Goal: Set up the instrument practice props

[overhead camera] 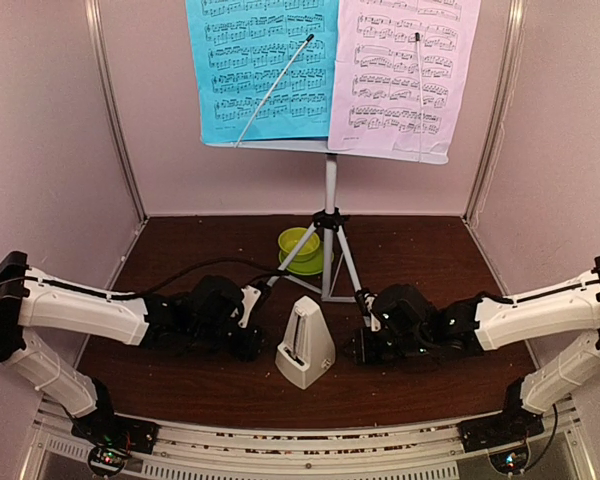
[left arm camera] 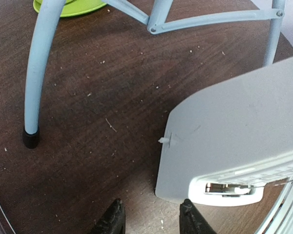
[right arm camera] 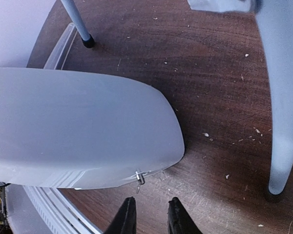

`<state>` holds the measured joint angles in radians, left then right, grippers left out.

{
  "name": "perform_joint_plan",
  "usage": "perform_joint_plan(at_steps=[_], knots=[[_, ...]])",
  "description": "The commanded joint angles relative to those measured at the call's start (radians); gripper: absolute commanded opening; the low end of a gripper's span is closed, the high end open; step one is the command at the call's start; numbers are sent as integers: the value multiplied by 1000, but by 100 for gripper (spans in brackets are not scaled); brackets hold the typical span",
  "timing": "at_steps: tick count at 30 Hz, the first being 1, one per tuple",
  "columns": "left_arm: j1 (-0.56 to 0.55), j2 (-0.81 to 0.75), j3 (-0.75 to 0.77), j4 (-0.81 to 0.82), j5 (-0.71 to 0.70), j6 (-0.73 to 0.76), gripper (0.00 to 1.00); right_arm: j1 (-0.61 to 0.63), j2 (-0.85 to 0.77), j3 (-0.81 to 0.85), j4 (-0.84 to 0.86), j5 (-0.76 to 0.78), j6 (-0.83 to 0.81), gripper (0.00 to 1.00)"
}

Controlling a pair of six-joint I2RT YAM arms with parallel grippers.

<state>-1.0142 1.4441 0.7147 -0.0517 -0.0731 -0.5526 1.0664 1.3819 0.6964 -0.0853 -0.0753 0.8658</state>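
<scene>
While both arms lay low on the table (overhead camera: 435, 255), the metronome (overhead camera: 306, 345) stood upright between them, near the front.
The left gripper (left arm camera: 151, 220) sat just left of it, fingers apart and empty; the right gripper (right arm camera: 151, 218), just right of it, showed a narrower gap, also gripping nothing. Behind the metronome stood the music stand (overhead camera: 330, 200) on its tripod, a green bowl (overhead camera: 298, 242) by its legs. Farthest back, the stand held a blue sheet (overhead camera: 265, 65) on the left and a pink sheet (overhead camera: 405, 70) on the right.
</scene>
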Motion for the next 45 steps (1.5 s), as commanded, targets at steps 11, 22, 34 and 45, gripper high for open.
perform_joint_plan(at_steps=[11,22,34,45], knots=[[-1,99,39,86,7,-44,38,10,181,147,13,30,-10,21],[-24,48,-40,149,43,-55,36,-2,308,286,-7,23,-69,22],[-34,-98,-119,148,-55,-69,36,-11,139,216,-19,16,-194,57],[-35,54,-39,161,4,-92,34,35,45,144,73,-38,-216,82]])
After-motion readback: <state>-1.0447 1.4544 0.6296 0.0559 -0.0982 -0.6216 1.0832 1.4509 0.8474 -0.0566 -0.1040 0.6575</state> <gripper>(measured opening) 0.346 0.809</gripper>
